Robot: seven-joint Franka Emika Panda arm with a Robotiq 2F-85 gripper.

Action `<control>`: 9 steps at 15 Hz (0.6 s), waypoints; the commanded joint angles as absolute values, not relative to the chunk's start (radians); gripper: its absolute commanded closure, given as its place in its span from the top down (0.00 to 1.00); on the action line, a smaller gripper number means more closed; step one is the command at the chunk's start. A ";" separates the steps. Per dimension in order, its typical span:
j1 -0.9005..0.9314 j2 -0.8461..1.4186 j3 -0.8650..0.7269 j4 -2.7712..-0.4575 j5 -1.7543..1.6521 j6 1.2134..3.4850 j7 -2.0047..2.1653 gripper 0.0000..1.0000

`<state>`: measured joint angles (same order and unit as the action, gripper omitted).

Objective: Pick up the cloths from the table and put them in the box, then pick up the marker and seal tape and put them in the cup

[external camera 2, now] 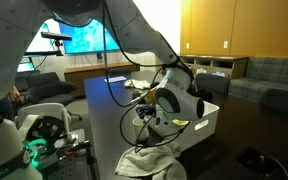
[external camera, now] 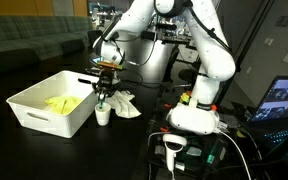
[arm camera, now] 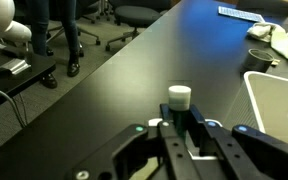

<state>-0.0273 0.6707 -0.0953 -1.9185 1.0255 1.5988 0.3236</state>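
Shows, in an exterior view, the fingers [external camera: 107, 86] clamped on the marker [external camera: 102, 95], which hangs just under them and above the cup [external camera: 103, 115] on the desk [external camera: 24, 150]. Sets the box [external camera: 34, 112] with the yellow cloth [external camera: 64, 103] to one side of the fingers and the white cloth [external camera: 125, 103] to the other. Can make out the cup but not the marker in an exterior view, with the white cloth [external camera 2: 149, 158] beside the cup. Adds, in the wrist view, the marker's white end [arm camera: 179, 97] just beyond the fingers [arm camera: 170, 138].

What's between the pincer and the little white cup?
The marker, gripped in the pincer and pointing down at the cup; an exterior view shows it.
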 commanded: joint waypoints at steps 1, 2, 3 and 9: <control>-0.038 0.671 -0.087 -1.913 1.011 1.574 0.288 0.05; -0.040 0.668 -0.085 -1.917 1.011 1.572 0.273 0.46; -0.041 0.665 -0.085 -1.922 1.010 1.569 0.260 0.47; -0.032 0.602 -0.100 -1.996 0.995 1.601 0.198 0.92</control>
<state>-0.0299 0.6698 -0.0948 -1.9323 1.0184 1.5896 0.2317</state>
